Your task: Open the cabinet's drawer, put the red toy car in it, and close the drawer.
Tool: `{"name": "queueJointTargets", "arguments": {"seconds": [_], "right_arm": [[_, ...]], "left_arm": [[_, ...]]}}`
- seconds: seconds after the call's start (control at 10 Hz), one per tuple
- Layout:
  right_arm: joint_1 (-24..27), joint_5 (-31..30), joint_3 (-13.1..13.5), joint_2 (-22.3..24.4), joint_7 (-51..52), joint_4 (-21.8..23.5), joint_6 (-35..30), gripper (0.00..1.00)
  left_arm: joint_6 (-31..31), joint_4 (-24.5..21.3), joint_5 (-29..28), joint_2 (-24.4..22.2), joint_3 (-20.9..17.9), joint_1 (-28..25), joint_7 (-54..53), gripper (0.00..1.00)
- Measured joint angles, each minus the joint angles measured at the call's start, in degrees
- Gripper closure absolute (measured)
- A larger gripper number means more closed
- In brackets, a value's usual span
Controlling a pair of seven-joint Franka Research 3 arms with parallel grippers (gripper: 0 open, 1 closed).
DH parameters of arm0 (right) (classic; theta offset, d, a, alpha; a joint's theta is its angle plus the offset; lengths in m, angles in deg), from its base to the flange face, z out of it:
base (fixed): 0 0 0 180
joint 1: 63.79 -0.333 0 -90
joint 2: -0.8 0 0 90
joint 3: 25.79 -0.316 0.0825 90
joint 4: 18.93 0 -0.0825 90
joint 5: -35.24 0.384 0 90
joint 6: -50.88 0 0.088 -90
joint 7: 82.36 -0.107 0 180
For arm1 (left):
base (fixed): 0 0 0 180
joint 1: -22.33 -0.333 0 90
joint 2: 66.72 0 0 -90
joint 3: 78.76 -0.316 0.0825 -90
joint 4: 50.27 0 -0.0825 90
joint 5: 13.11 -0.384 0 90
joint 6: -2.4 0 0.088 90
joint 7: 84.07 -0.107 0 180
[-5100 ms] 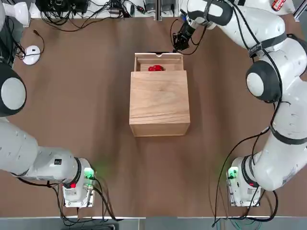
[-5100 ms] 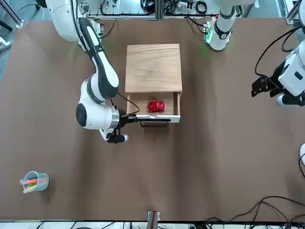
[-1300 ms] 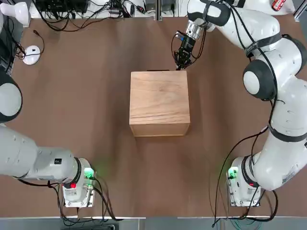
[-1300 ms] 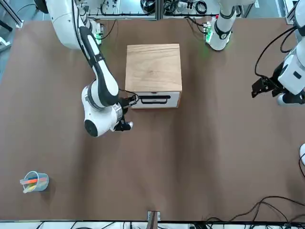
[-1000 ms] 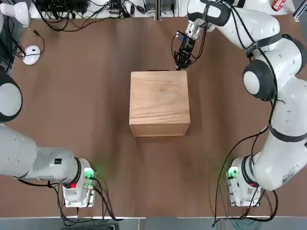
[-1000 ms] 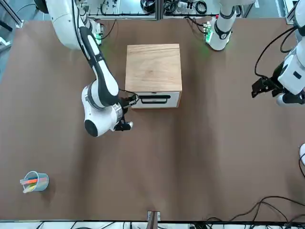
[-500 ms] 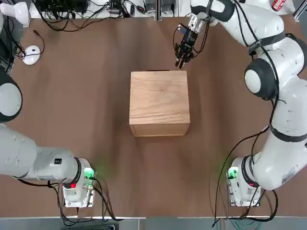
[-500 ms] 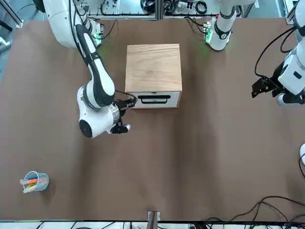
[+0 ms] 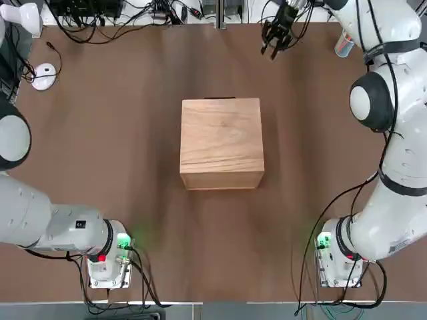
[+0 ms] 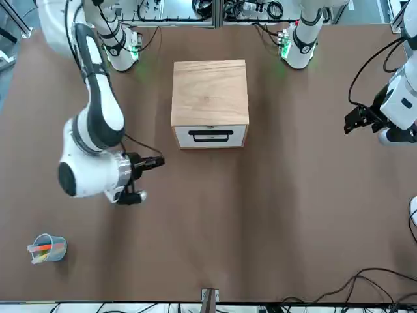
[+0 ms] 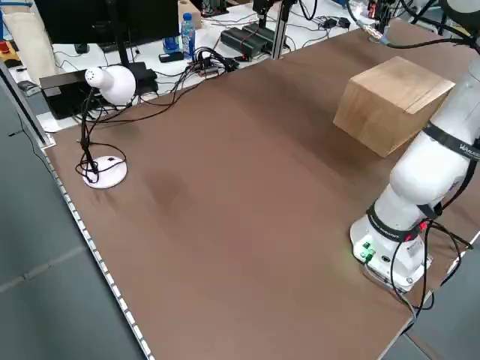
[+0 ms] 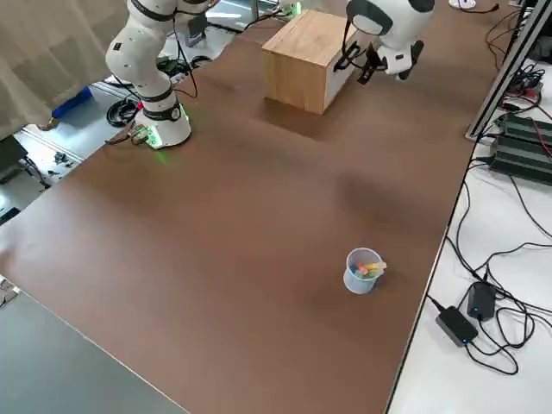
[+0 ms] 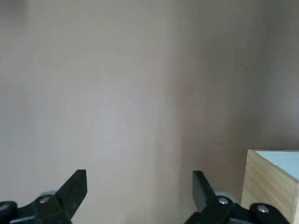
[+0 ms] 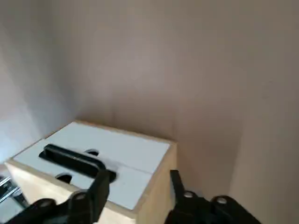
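The cabinet [image 9: 221, 143] stands mid-table, and its drawer [image 10: 210, 136] is pushed in flush, the dark handle [image 14: 74, 157] facing the far side. The red toy car is hidden from every view. My right gripper [image 9: 273, 44] hangs open and empty beyond the drawer front, well clear of it and off toward the right arm's side; it also shows in the front view [image 10: 158, 161]. My left gripper [image 10: 354, 121] is parked far out on the left side, open with nothing in it; a corner of the cabinet [image 13: 273, 186] shows in its wrist view.
A small clear cup [image 10: 45, 248] with coloured pieces stands near the far right corner. A white round-based stand is at the far left. Cables and electronics line the far edge [image 9: 133, 13].
The drawer, open with the red car inside five seconds ago, is now shut. My right gripper has since pulled back from the drawer front, toward the far edge and to the right.
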Motion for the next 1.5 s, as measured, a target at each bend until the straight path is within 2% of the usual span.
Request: {"name": "queueJointTargets", "arguments": {"seconds": [0.2,0.4,0.7,1.0,1.1,1.5], "right_arm": [[3.2,-3.5,0.4,0.2,0.0,-3.7,0.0,0.02],[6.6,-6.1,0.9,0.2,0.2,-5.6,-0.1,0.00],[9.3,-12.1,3.5,0.3,0.5,-6.4,-0.2,0.00],[10.2,-24.3,4.6,2.0,0.6,-6.9,-0.2,0.00],[10.8,-26.0,4.8,3.1,1.7,-7.1,-0.2,0.00],[15.4,-26.2,4.8,9.7,6.9,-7.3,-0.9,0.00]], "left_arm": [[0.0,0.0,0.0,0.2,0.0,0.0,0.0,0.00],[-0.1,0.0,0.0,0.2,0.0,0.0,0.0,0.00],[-0.2,0.0,0.0,0.2,0.0,0.0,0.0,0.00],[-0.2,0.0,0.0,0.2,0.0,0.0,0.0,0.00],[-0.2,0.0,0.0,0.2,0.0,0.0,0.0,0.00],[-0.2,0.1,0.0,0.2,0.0,0.0,0.0,0.00]]}}
